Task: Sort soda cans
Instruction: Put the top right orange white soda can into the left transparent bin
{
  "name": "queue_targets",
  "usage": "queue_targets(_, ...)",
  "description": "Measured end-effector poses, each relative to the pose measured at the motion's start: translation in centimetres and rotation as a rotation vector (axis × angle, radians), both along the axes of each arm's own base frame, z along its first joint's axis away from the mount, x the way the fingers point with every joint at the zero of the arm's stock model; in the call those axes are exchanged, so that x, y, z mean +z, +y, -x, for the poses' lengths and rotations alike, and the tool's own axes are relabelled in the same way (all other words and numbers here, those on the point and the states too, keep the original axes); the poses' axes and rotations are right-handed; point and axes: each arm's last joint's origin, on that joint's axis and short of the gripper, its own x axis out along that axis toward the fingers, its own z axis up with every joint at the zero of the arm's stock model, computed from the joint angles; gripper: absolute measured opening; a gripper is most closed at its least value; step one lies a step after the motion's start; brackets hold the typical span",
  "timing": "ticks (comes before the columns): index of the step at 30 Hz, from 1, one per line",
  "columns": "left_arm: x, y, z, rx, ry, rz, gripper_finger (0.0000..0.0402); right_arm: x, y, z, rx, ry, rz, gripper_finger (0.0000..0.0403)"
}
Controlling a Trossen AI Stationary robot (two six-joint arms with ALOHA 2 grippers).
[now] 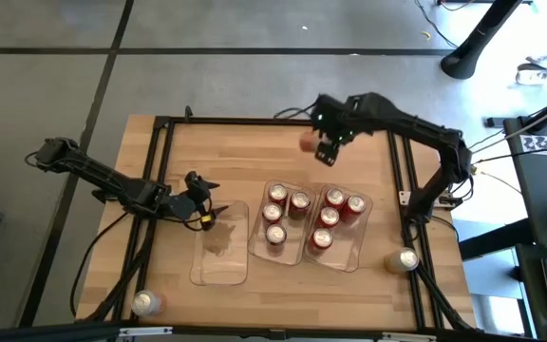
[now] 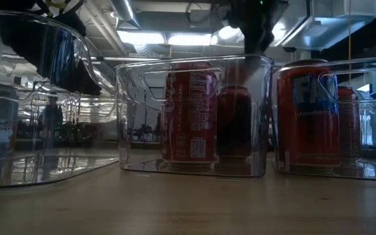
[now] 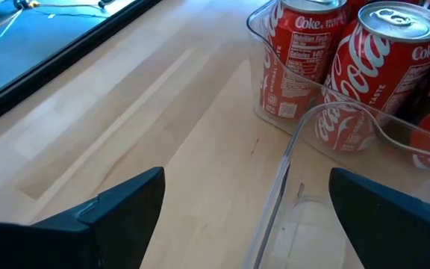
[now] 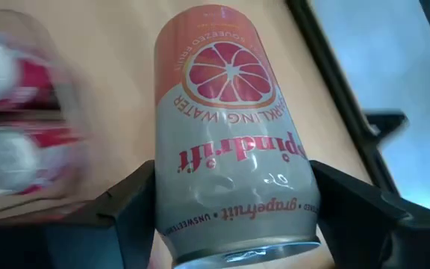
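A: Item one, the grapefruit can (image 4: pixel 234 134)?

B: Pink-orange top half with a grapefruit slice, silver-grey lower half, lettering "grapefruit sparkling water". Clamped across its body between the two fingers of the right tool (image 1: pixel 323 146); in the high view it shows as an orange-pink spot (image 1: pixel 308 142) above the far part of the bench (image 1: pixel 245 152), beyond the trays.

A: Items in the trays?

B: Middle clear tray (image 1: pixel 257 249): four red cans (image 1: pixel 274 215), upright, silver tops up. Right clear tray (image 1: pixel 357 258): four more red cans (image 1: pixel 330 217), also upright. From the low view the nearest of them reads as a red cola can (image 2: pixel 189 112) with a darker can (image 2: pixel 234 121) behind it, and a red can with blue lettering (image 2: pixel 307 114) in the neighbouring tray (its brand only partly legible).

A: Loose stock?

B: One silver-topped can (image 1: pixel 403 259) on the bench near the right front edge, just beside the right tray. Another silver-topped can (image 1: pixel 144 303) at the left front corner, well apart from the rest.

A: Third tray?

B: Left clear tray (image 1: pixel 221 271), nothing visible in it.

A: Left tool (image 1: pixel 200 211)?

B: Fingers spread wide, holding nothing. It sits over the far end of the left tray, beside the middle one; its wrist view shows two cola cans (image 3: pixel 364 71) close ahead behind a clear tray wall.
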Motion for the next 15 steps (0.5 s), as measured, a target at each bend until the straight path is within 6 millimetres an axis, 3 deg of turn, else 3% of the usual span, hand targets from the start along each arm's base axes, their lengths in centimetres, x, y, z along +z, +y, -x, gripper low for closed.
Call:
queue_targets(7,0.6,-0.1,-0.3,-0.013,-0.029,-0.002,0.0365,0.7,5.1,-3.1,0.178,-0.18,0.02,0.0286)
queue_targets(15,5.0,-0.9,-1.2,-0.076,-0.07,-0.044,0.0365,0.2,10.7,-6.2,0.307,-0.345,0.011,0.0286)
